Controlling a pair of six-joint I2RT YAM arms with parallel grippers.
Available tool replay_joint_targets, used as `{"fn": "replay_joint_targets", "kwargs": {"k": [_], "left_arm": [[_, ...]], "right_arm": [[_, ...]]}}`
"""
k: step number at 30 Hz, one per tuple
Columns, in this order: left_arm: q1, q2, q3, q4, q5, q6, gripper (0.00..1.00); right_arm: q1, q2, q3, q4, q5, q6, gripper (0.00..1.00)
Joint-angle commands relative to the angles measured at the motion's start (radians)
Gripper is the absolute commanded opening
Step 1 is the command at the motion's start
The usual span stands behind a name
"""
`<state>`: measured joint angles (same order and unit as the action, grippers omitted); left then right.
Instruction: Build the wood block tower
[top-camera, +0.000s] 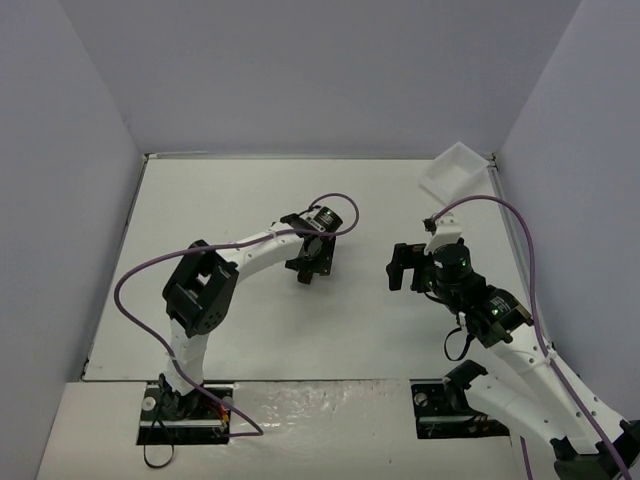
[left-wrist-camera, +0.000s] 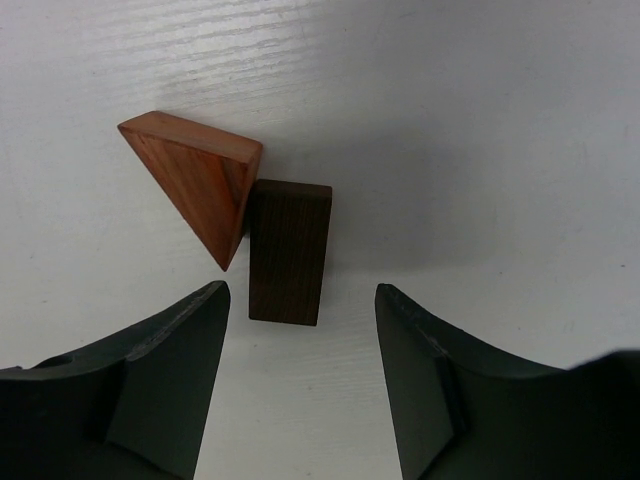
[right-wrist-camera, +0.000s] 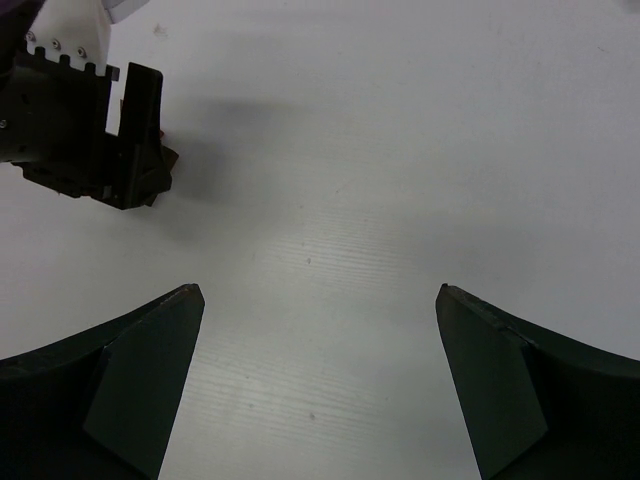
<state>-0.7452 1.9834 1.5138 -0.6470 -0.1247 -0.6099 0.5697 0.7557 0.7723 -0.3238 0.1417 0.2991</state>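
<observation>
"Is the left pincer (top-camera: 306, 274) holding a block?"

"No. Its fingers are spread and nothing is pinched. It hangs low over the table (left-wrist-camera: 480, 120). The dark brown block (left-wrist-camera: 289, 255) lies flat just in front of the gap, lined up so the fingers could close on its long sides, I think."

"And the red-brown wedge (left-wrist-camera: 195, 175)?"

"It touches the dark block's far corner. I guess that pair is the start of the tower, and it looks barely begun."

"The right pincer (right-wrist-camera: 320, 292)?"

"Spread wide and empty. It hangs off to the side, probably so it isn't in the way."
</observation>
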Motion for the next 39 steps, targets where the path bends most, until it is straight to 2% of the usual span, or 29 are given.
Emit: {"fn": "replay_joint_targets", "kwargs": {"k": [1, 9, 23, 30, 37, 39], "left_arm": [[-0.006, -0.007, 0.05, 0.014, 0.006, -0.031, 0.52], [-0.005, 0.025, 0.065, 0.01, -0.003, -0.021, 0.48], [0.009, 0.046, 0.106, -0.024, -0.032, -0.005, 0.48], [0.012, 0.057, 0.1, -0.023, -0.02, -0.01, 0.39], [0.012, 0.053, 0.103, -0.025, -0.024, -0.005, 0.27], [0.011, 0.055, 0.103, -0.026, -0.019, -0.005, 0.21]], "right_arm": [[-0.005, -0.008, 0.004, 0.054, 0.027, 0.012, 1.0], [-0.005, -0.004, 0.002, 0.054, 0.03, 0.008, 1.0], [-0.005, -0.004, 0.001, 0.054, 0.03, 0.008, 1.0], [-0.005, -0.007, -0.002, 0.054, 0.033, 0.011, 1.0], [-0.005, -0.007, -0.004, 0.054, 0.034, 0.012, 1.0], [-0.005, -0.008, -0.004, 0.054, 0.033, 0.011, 1.0]]}}
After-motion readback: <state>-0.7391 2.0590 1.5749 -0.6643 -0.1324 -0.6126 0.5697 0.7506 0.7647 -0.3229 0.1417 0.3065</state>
